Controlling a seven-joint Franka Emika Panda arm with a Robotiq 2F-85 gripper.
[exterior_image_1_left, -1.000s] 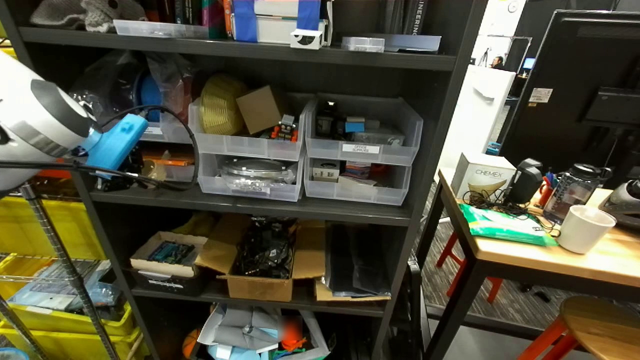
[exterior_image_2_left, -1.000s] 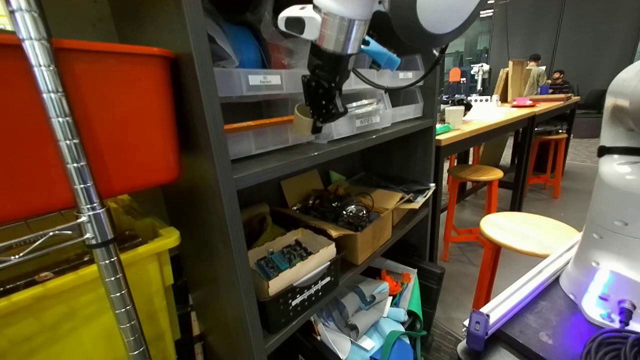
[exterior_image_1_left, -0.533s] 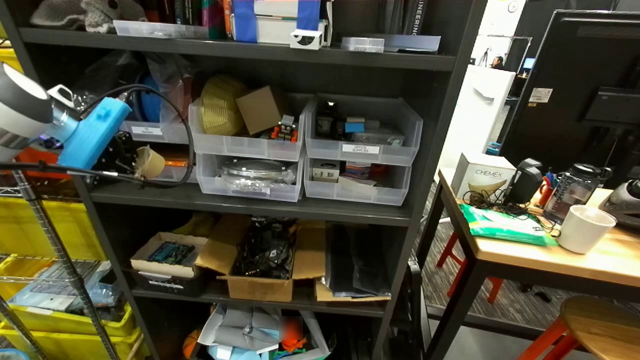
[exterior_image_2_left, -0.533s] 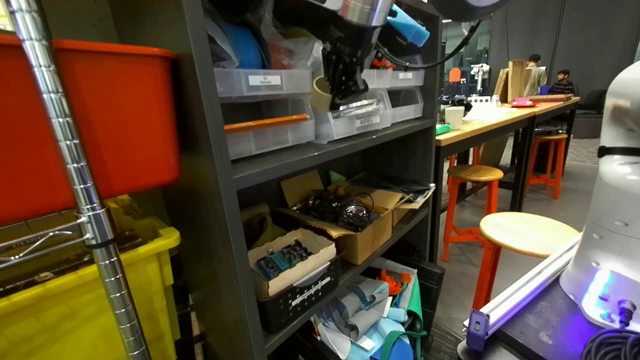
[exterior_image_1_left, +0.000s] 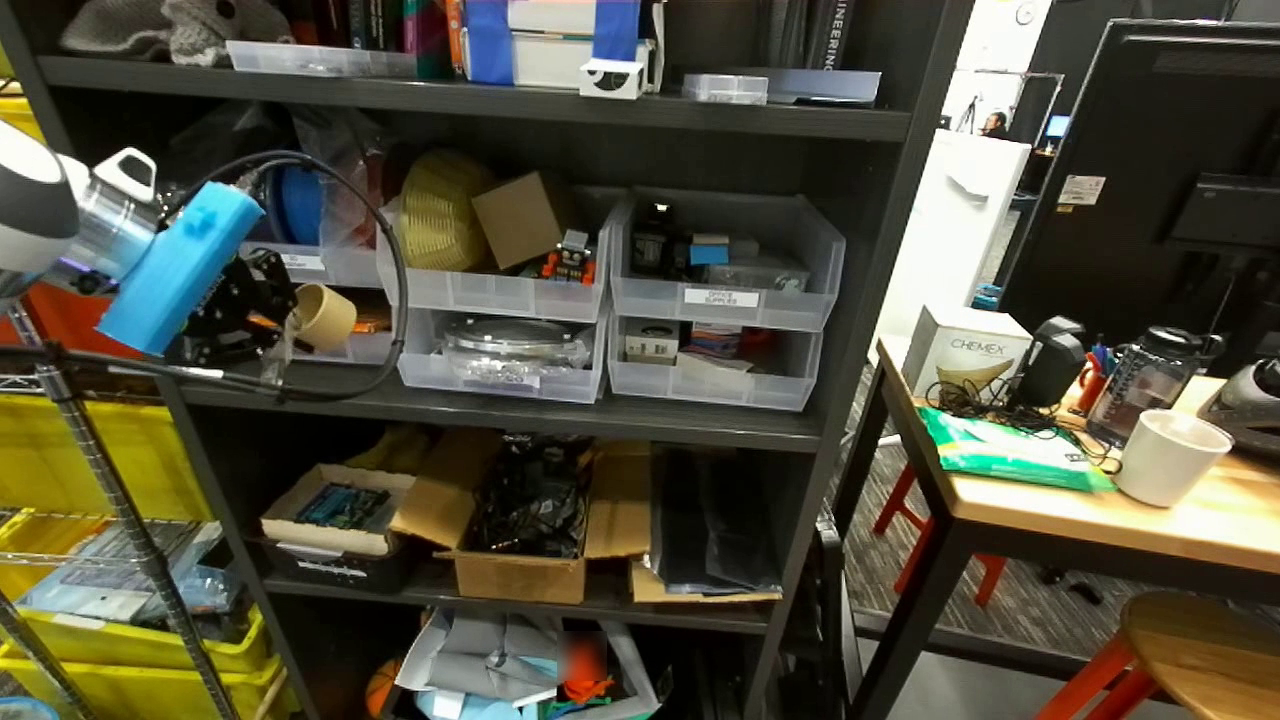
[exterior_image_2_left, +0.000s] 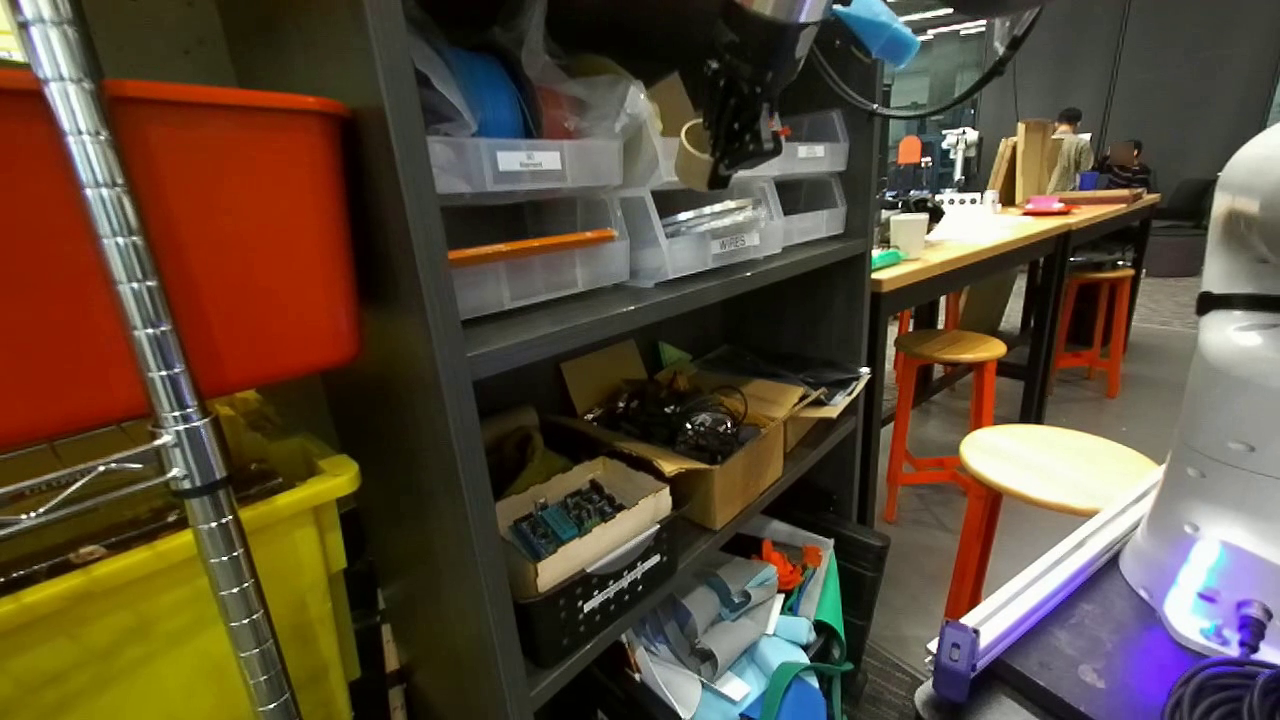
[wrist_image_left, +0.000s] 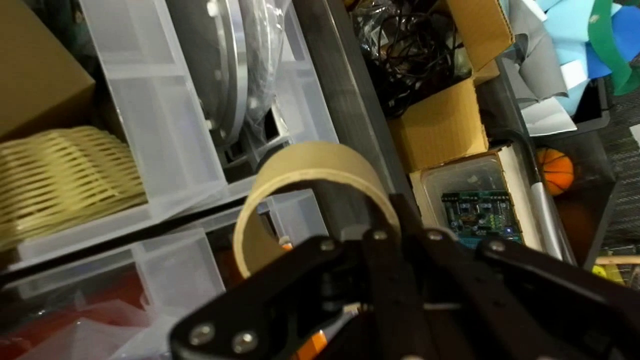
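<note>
Near side of the shelf (exterior_image_2_left: 600, 330), in mid-air: gripper (wrist_image_left: 395, 222) with a tan ring (wrist_image_left: 320, 157) at its tips. Fingers (wrist_image_left: 382, 280) look pinched on the ring's wall at one side, likely one inside the hole, one outside; exact contact is mostly hidden in the wrist view.

Key relation: ring sits off the far, shelfward end of the fingers, sticking out past the tips in both exterior views. Short wide hoop, so no real long axis; hole axis is tilted, one open end facing back along the fingers.

Far side, behind the ring: basket bin (exterior_image_1_left: 465, 292) with yellow basket (exterior_image_1_left: 445, 215) and brown box (exterior_image_1_left: 520, 220); under that, WIRES bin (exterior_image_2_left: 680, 258) holding a disc (wrist_image_left: 235, 85). Left of those, filament bin (exterior_image_2_left: 460, 168) above a lower bin (exterior_image_2_left: 545, 285) with an orange strip (exterior_image_2_left: 530, 246). Ring overlaps different bins in the two exterior views, so I read it as hanging apart from them, nearer than their fronts.

One level down: board box (exterior_image_2_left: 565, 565) at left, cable carton (exterior_image_2_left: 745, 480) to its right. Ball (wrist_image_left: 556, 170) lower still. Clear scrap (exterior_image_1_left: 273, 362) shows by the fingertips in an exterior view; can't tell if it's stuck to the ring.
</note>
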